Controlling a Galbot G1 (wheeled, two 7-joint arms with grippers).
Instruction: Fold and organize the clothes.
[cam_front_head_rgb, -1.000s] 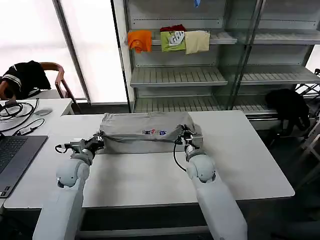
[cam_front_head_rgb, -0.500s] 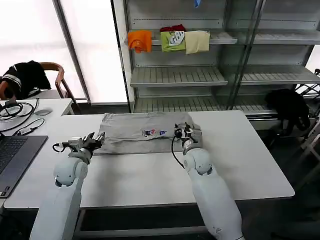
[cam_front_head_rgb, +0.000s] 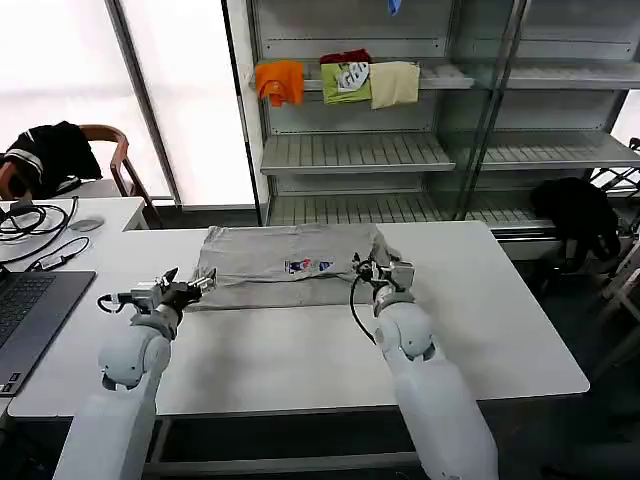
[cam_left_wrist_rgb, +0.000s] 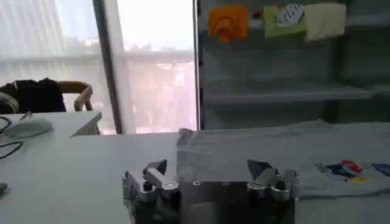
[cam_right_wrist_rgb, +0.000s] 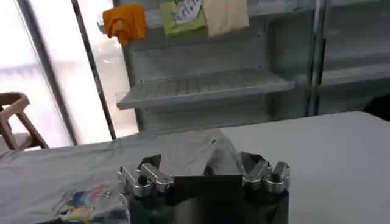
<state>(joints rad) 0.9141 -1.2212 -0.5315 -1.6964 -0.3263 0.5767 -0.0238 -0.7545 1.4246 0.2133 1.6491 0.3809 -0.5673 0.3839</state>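
Head view: light grey shirt (cam_front_head_rgb: 290, 264) lies folded flat on white table (cam_front_head_rgb: 300, 350), its multicoloured chest print (cam_front_head_rgb: 308, 266) facing up. Left gripper (cam_front_head_rgb: 196, 285) sits at the shirt's left edge, jaws parted and holding nothing; cloth lies just beyond the fingertips. Right gripper (cam_front_head_rgb: 379, 268) rests at the shirt's right end, jaws likewise spread and empty, a raised fold of fabric between and ahead of them. Right wrist view confirms both fingers (cam_right_wrist_rgb: 144, 178) apart over the cloth
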